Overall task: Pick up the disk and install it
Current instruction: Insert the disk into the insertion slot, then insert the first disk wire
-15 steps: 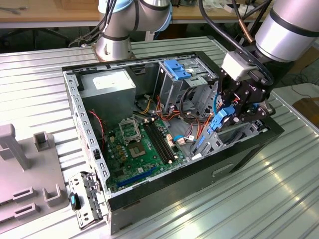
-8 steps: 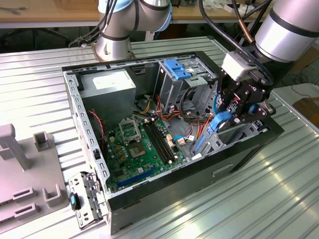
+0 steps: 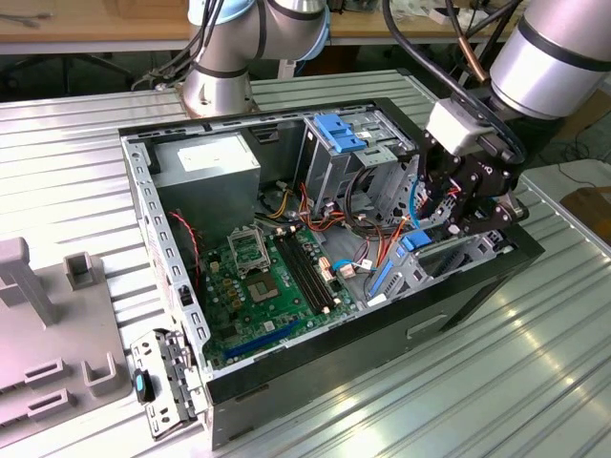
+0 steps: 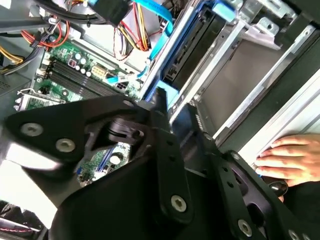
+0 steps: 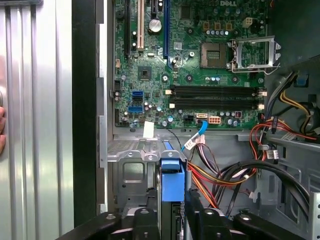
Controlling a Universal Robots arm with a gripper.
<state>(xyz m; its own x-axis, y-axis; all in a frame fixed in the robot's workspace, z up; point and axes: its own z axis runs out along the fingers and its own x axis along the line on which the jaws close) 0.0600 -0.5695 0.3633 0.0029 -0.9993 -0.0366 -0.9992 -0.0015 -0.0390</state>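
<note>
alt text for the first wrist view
The end effector is closing on the blue-railed disk edge-on at a grey metal drive cage inside an open computer case; the green motherboard and coloured cables lie beyond.

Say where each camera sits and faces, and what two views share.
Exterior view: above the computer case, looking down; arm and tool show.
First wrist view: on the arm, facing the motherboard; tool is closing on the disk.
Second wrist view: on the arm, facing the drive cage past the tool.
Both wrist views share the disk.
</note>
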